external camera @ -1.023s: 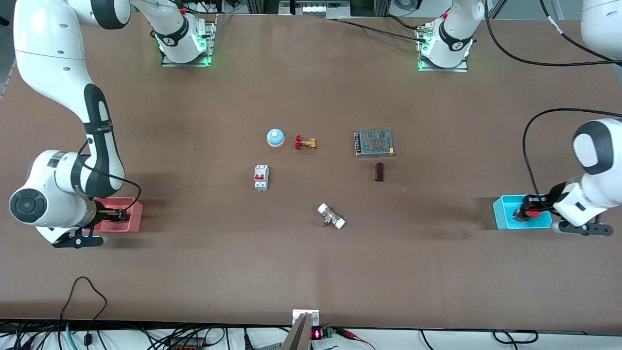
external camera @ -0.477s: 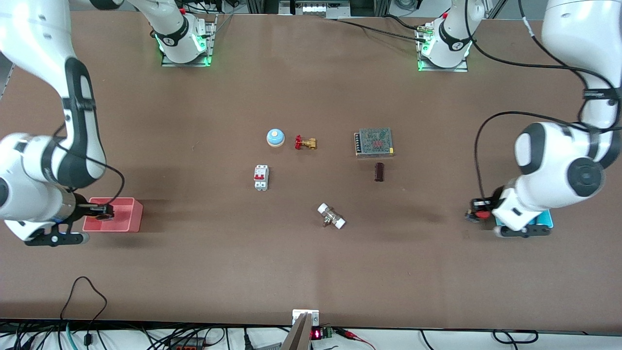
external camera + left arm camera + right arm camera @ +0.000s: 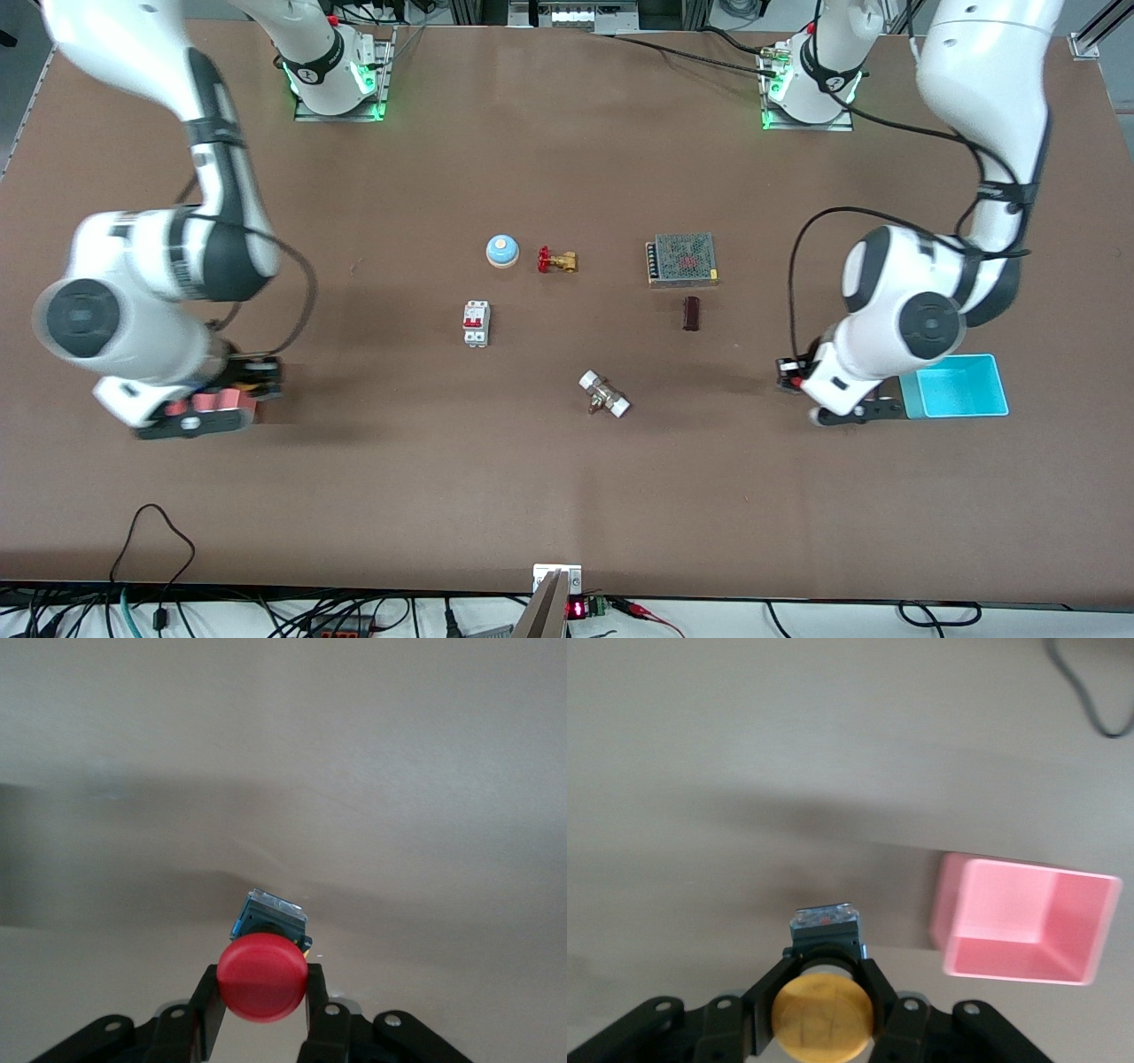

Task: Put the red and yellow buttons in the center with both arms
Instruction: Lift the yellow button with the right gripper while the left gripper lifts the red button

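Observation:
My left gripper is shut on the red button, gripping its black body below the cap, and holds it above bare brown table beside the cyan bin, on the bin's centre-facing side. In the left wrist view the gripper has only table surface under it. My right gripper is shut on the yellow button and holds it above the table beside the pink bin. The right wrist view shows the gripper with the pink bin off to one side, empty.
In the middle of the table are a blue dome bell, a brass valve with a red handwheel, a white circuit breaker, a mesh-topped power supply, a dark brown block and a white-ended fitting.
Both grippers rose out of their bins with the buttons and moved toward the middle of the table. The cyan bin now shows empty.

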Action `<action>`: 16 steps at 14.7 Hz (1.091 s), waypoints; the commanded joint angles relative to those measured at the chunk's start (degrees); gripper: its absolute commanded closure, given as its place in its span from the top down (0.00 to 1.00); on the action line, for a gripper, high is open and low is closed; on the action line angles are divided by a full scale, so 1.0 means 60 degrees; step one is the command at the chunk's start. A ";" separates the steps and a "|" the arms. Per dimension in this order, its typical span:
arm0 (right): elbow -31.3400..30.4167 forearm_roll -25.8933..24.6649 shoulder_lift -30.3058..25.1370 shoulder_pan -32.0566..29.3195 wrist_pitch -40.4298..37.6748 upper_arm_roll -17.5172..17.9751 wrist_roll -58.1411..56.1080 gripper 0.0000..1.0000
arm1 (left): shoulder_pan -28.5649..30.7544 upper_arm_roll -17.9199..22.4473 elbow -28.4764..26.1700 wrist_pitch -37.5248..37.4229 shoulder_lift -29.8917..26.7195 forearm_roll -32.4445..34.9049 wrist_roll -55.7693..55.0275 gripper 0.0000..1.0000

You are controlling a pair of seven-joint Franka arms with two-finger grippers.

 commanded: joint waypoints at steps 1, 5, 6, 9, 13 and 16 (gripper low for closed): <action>-0.0097 0.0989 0.0163 0.0444 0.0045 -0.0070 0.0111 0.16 | -0.0384 0.0086 0.0017 0.0239 0.0271 0.0086 -0.0600 0.23; -0.0097 0.1624 0.0894 0.1016 0.0293 -0.0085 0.0736 0.16 | -0.0707 0.0086 -0.0013 0.0824 0.0653 0.0086 -0.1172 0.25; -0.0097 0.1638 0.1041 0.1046 0.0352 -0.0085 0.1103 0.16 | -0.0708 0.0086 -0.0013 0.0912 0.0711 0.0086 -0.1245 0.27; -0.0097 0.1639 0.1350 0.1324 0.0396 -0.0085 0.1661 0.16 | -0.0708 0.0086 0.0002 0.0972 0.0712 0.0086 -0.1290 0.38; -0.0170 0.1682 0.1585 0.1544 0.0908 -0.0070 0.2191 0.17 | -0.0664 0.0086 0.0046 0.0957 0.0639 0.0086 -0.1276 0.67; -0.0185 0.1712 0.1731 0.1588 0.0953 -0.0070 0.2206 0.18 | -0.0547 0.0144 0.0046 0.0855 0.0391 0.0086 -0.1115 0.88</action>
